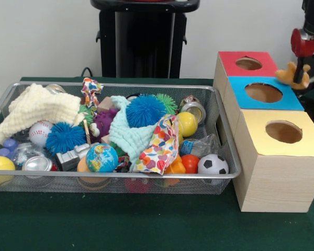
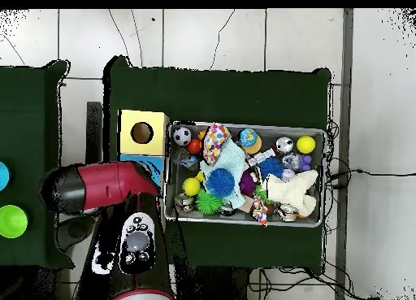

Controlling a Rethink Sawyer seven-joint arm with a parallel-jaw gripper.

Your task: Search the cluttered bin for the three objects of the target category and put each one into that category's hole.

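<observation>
On the green table [image 1: 146,230] stands a wire bin [image 1: 10,94], the largest thing in the front view, with three wooden boxes in a row just beside its right end. Each box has a round hole in its top: the yellow box [image 1: 303,149] is nearest the camera, the blue box [image 1: 238,89] is in the middle and the red box [image 1: 230,60] is farthest back. In the overhead view only the yellow-topped box [image 2: 142,134] shows clearly; the red arm [image 2: 101,187] lies over the others.

Inside the bin, a cream cloth [image 1: 36,107] fills the left rear corner, and a mint cloth [image 1: 128,138] lies across the middle with a heart-printed cloth [image 1: 159,146] draped beside it. A large blue spiky ball [image 1: 145,111] rests on the mint cloth, and a second blue spiky ball [image 1: 64,137] sits to the left by a baseball [image 1: 39,132]. Along the front wall lie a yellow ball [image 1: 0,168], a globe ball [image 1: 101,158] and a soccer ball [image 1: 213,165]; another yellow ball [image 1: 187,124] sits farther back beside a tin can [image 1: 194,110].

At the right edge, the gripper [image 1: 299,73] hangs beyond the blue box, closed on a yellow toy [image 1: 289,75], whose kind I cannot tell. The toy is off the boxes, beside and behind the blue one.
</observation>
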